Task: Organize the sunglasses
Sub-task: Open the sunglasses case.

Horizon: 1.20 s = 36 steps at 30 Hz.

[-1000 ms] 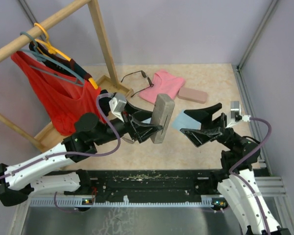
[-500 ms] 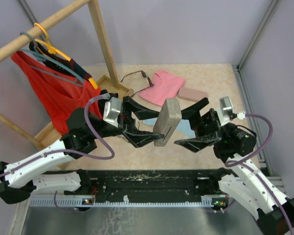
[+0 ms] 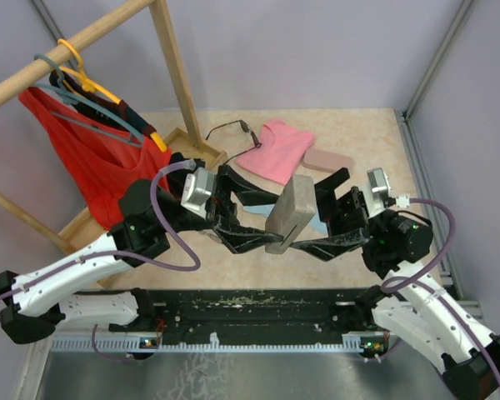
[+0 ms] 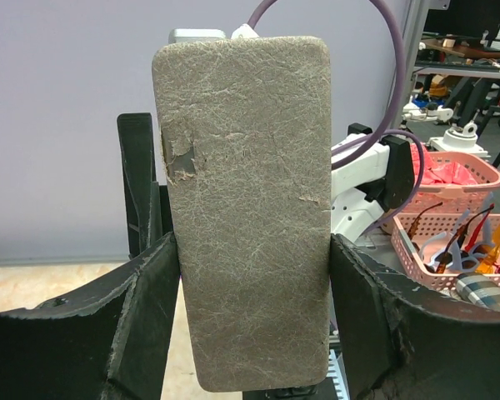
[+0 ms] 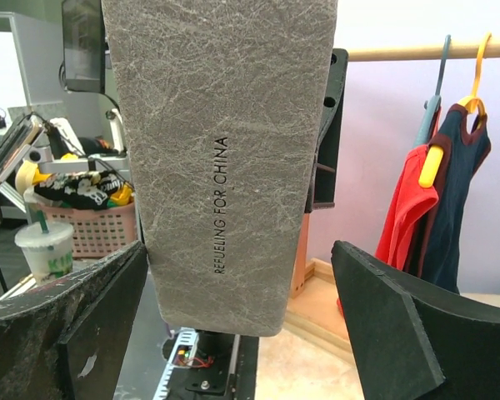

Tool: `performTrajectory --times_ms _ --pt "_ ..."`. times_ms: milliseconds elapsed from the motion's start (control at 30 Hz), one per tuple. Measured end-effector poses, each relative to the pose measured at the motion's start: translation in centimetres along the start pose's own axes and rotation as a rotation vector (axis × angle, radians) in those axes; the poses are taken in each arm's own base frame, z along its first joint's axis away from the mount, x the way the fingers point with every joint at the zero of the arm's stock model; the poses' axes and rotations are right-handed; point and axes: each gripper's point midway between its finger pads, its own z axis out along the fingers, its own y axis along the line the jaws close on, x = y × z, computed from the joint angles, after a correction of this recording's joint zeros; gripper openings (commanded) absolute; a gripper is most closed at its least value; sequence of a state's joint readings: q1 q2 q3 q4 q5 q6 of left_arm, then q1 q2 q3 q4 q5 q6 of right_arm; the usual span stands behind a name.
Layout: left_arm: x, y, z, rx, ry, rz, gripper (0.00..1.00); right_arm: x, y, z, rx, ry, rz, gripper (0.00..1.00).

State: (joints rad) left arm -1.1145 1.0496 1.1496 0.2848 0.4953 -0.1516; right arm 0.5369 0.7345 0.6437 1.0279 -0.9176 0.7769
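One pair of sunglasses point(image 3: 245, 127), thin, dark and wire-framed with slim arms, lay on the table point(image 3: 358, 133) towards its far edge, just beside the left end of the pink cloth point(image 3: 277, 150); the fold state of its arms could not be determined.

beige table point(image 3: 362, 133) holds sunglasses point(image 3: 243, 127), pink cloth point(image 3: 277, 150), pink case point(image 3: 327, 158).

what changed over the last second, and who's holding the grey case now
The right gripper swung left to the grey case; its open fingers now sit either side of it, not yet closed. The left gripper kept its grip on the upright case, shifting it slightly right and nearer. Nothing was let go. The sunglasses, pink cloth, pink case and red top stayed put.
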Motion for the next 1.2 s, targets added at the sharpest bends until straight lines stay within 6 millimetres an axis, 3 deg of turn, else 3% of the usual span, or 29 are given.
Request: performTrajectory --times_ms 400,533,967,1200 --pt "0.2 0.1 0.1 -0.001 0.004 0.003 0.0 0.3 0.4 0.4 -0.026 -0.003 0.036 0.9" --pt "0.4 0.2 0.2 -0.002 0.009 0.007 0.0 0.3 0.4 0.5 -0.03 -0.005 0.046 0.85" --pt "1.0 0.7 0.2 -0.02 0.027 0.006 0.0 0.5 0.2 0.5 -0.025 -0.002 0.06 0.5" --pt "1.0 1.2 -0.2 -0.061 0.035 0.021 0.0 0.6 -0.6 0.3 0.061 0.03 0.047 0.31"
